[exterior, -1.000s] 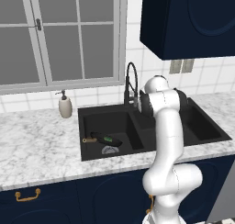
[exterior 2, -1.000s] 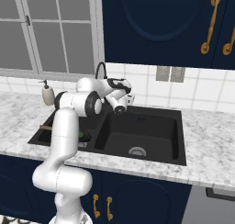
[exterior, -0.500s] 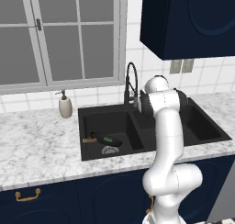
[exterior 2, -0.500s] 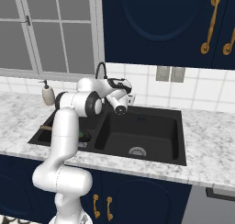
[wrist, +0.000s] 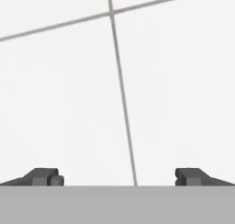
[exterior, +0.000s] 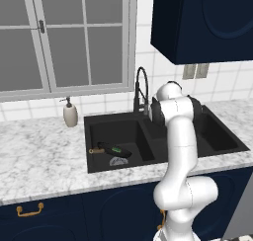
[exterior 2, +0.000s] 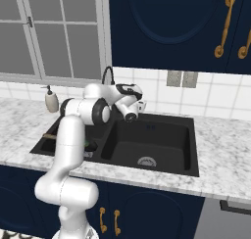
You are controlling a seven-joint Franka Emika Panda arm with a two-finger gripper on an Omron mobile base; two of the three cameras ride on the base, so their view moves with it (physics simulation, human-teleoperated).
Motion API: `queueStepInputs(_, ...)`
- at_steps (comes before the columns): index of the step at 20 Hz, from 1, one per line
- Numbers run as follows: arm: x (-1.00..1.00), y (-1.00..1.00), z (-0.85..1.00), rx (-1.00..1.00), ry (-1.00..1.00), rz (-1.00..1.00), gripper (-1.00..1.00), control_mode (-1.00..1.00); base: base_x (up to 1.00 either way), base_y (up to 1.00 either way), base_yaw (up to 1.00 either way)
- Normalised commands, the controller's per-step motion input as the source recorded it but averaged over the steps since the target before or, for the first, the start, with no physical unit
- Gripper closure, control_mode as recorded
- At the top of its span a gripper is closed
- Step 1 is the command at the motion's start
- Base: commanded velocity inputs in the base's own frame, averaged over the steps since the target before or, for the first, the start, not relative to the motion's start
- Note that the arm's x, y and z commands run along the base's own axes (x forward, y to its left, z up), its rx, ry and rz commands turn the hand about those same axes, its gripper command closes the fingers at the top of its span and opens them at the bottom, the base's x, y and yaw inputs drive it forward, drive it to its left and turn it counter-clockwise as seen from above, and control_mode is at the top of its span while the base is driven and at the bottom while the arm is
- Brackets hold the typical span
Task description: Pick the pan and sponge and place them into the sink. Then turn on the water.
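Now arm bent over sink [exterior 2: 191, 150], hand by faucet [exterior: 141, 87], fingers [wrist: 45, 176] wide apart, facing wall tiles [wrist: 174, 81].

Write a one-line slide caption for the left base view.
Pan and sponge lie in the sink's left basin as the white arm reaches toward the faucet.
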Motion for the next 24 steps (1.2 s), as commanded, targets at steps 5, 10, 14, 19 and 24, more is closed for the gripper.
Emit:
queueStepInputs(5,0.0,-0.93,0.0,0.02,0.0,0.0,-1.0,-1.0,0.0,0.0,0.0)
queueStepInputs(10,0.0,-0.91,0.0,0.01,0.0,0.0,-1.0,-1.0,0.0,0.0,0.0)
queueStepInputs(14,0.0,-0.86,0.0,0.01,0.0,0.0,-1.0,-1.0,0.0,0.0,0.0)
queueStepInputs(19,0.0,-0.79,0.0,0.0,0.0,0.0,-1.0,-1.0,0.0,0.0,0.0)
queueStepInputs(24,-0.05,-0.56,0.0,0.0,0.0,0.0,-1.0,-1.0,0.0,0.0,0.0)
